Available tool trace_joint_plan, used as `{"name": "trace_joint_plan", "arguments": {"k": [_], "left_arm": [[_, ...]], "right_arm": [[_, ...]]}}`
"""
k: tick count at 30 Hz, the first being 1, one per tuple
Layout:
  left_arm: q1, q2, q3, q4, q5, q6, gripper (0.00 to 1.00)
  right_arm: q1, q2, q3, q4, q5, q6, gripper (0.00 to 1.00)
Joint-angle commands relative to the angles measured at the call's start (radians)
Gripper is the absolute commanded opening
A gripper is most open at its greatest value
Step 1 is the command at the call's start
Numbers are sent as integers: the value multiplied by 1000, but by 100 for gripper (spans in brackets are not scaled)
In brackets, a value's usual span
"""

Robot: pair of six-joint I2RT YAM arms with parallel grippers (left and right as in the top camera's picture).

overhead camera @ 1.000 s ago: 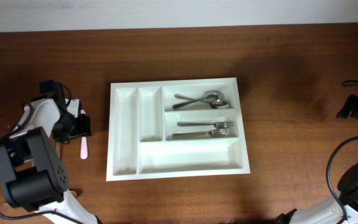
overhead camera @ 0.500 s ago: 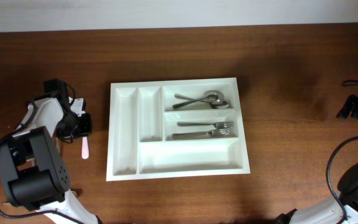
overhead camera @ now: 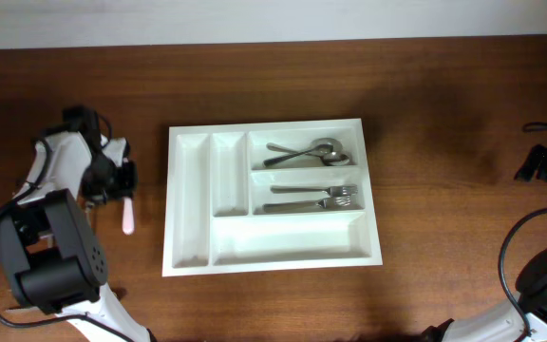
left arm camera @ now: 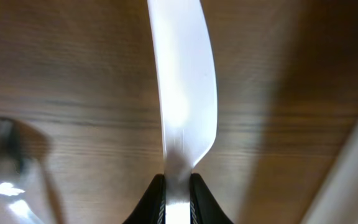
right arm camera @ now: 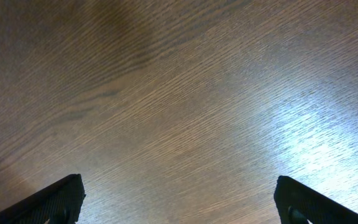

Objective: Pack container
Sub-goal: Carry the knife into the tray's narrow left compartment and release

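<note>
Compared with a second ago, the left gripper (overhead camera: 115, 180) has drawn a little toward the far edge of the table, and the pale pink plastic knife (overhead camera: 127, 215) it carries has travelled with it, its free end now lying slightly further from the near edge. The cutlery and the right arm look unchanged. In the left wrist view the two dark fingers (left arm camera: 152, 198) are pinched on the knife's middle at the bottom of the picture, and the broad, rounded blade (left arm camera: 183, 81) runs straight away from them above the wooden table (overhead camera: 444, 114); whether it touches the wood cannot be told. From overhead the knife points toward the near edge, just left of the white cutlery tray (overhead camera: 367, 190) and apart from it. The tray's two narrow left slots and its long near slot hold nothing, while its upper right compartment holds metal spoons (overhead camera: 304, 152) and the one below it metal forks (overhead camera: 316, 197). The right gripper (right arm camera: 179, 196) hangs over bare wood at the far right with its fingers spread wide.
</note>
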Motion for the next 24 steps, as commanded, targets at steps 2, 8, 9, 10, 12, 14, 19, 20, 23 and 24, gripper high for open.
{"name": "trace_joint_plan", "arguments": {"k": [2, 8, 9, 10, 12, 14, 19, 20, 23, 24], "left_arm": [[-50, -5, 209, -103, 57, 5, 7], [-196, -5, 427, -265, 136, -81, 7], [-224, -5, 438, -281, 137, -104, 7], [-251, -4, 440, -292, 138, -130, 7], [-306, -4, 439, -314, 149, -174, 7], [-363, -4, 439, -323, 181, -204, 7], [-486, -4, 434, -318, 135, -309, 16], [-501, -4, 431, -317, 110, -334, 16], [-533, -4, 412, -312, 76, -380, 16], [-540, -4, 402, -306, 76, -386, 16]], "right_arm": [[-3, 3, -2, 1, 2, 8, 99], [-3, 3, -2, 1, 2, 8, 99], [-3, 3, -2, 1, 2, 8, 99], [-3, 3, -2, 1, 2, 8, 99], [-3, 3, -2, 1, 2, 8, 99], [-3, 3, -2, 1, 2, 8, 99], [-3, 3, -2, 1, 2, 8, 99], [-3, 3, -2, 1, 2, 8, 99], [-3, 3, -2, 1, 2, 8, 99], [-3, 3, -2, 1, 2, 8, 99]]}}
